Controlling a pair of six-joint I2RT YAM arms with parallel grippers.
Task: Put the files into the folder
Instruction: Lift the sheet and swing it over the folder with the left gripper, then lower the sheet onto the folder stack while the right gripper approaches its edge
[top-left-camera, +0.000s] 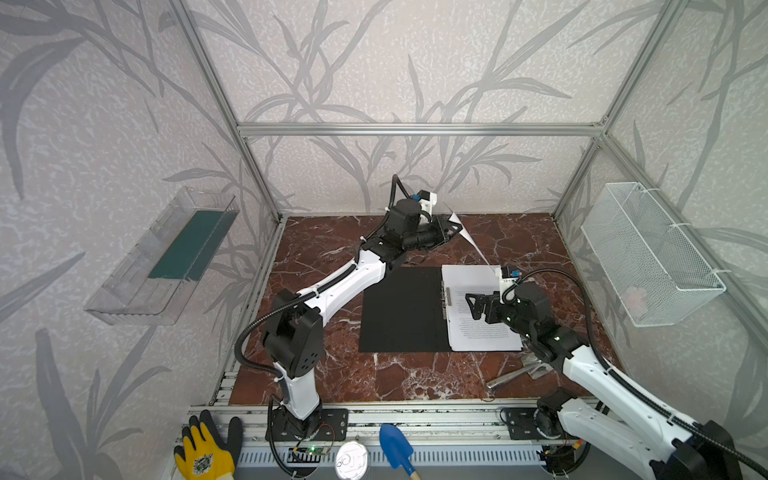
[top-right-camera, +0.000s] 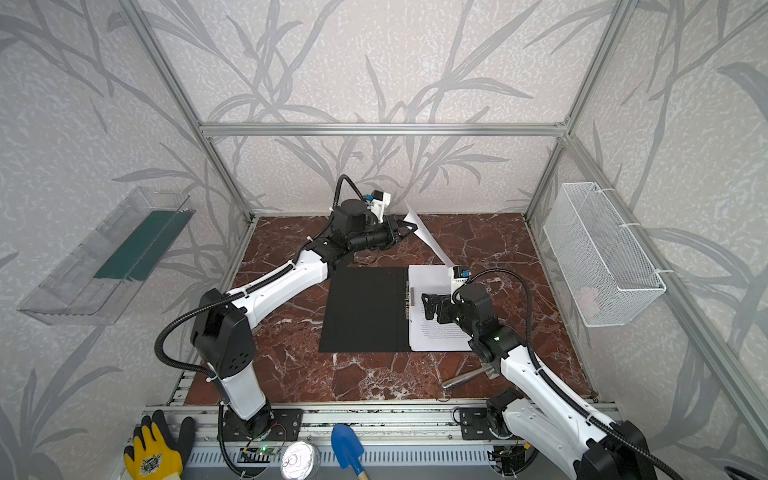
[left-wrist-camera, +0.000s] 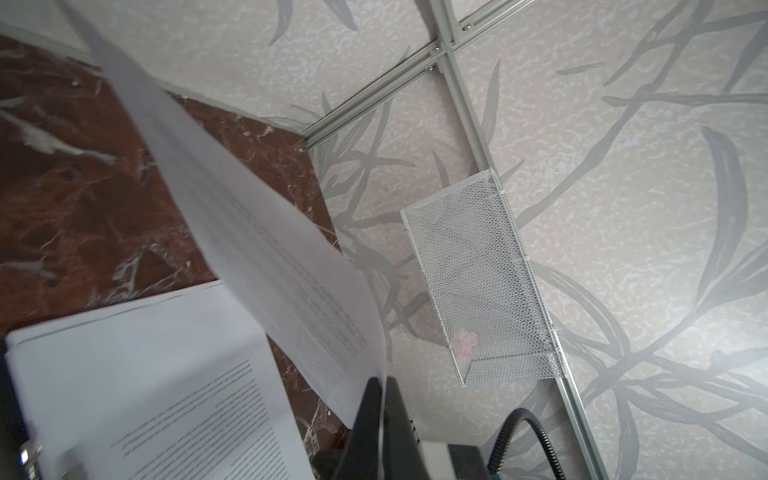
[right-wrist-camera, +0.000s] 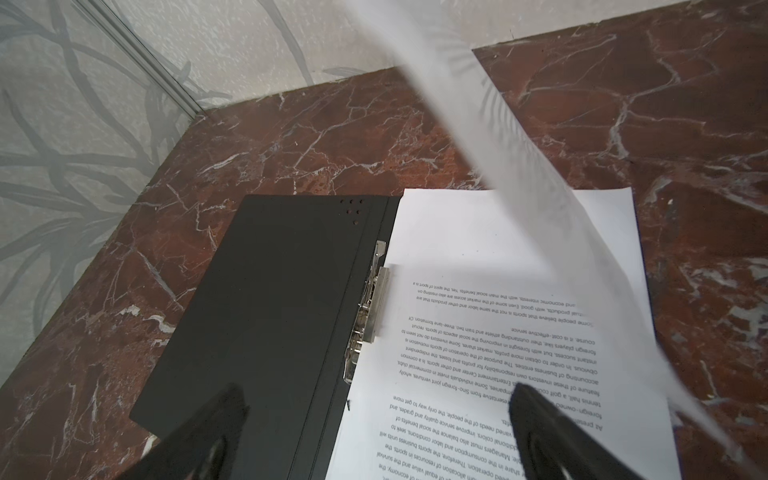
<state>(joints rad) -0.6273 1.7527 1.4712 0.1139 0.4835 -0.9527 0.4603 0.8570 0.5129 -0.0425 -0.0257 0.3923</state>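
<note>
Your right gripper (right-wrist-camera: 378, 399) gapes above white printed sheets (right-wrist-camera: 498, 332) in the flat black folder (right-wrist-camera: 270, 311), while beyond it your left gripper (left-wrist-camera: 383, 386) pinches a raised sheet (left-wrist-camera: 249, 232).

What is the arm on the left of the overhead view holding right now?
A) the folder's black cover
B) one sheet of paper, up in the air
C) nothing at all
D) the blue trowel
B: the left gripper is pinched shut on a single white sheet, held at a slant over the stack lying in the open folder.
</note>
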